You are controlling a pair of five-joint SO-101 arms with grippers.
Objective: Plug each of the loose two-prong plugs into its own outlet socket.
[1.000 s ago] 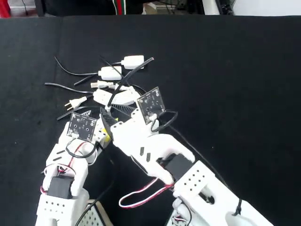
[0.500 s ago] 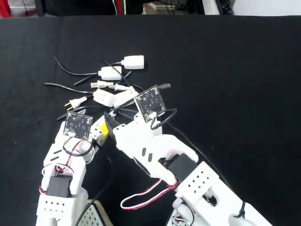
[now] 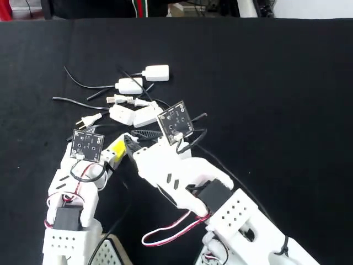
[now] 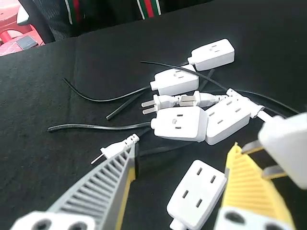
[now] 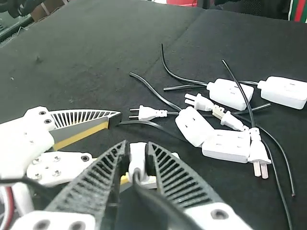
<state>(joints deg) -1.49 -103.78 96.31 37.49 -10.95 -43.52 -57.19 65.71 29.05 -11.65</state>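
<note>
As right arm draws back, fingers clamping 1 plug

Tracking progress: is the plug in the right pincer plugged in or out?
Out: the plug held by the right pincer shows both metal prongs fully bare.

My left pincer had one grey ribbed finger and one yellow one. My right pincer was dark grey and ribbed, around a white plug. The sockets and loose plugs were white, the cords black, the tablecloth black.
</note>
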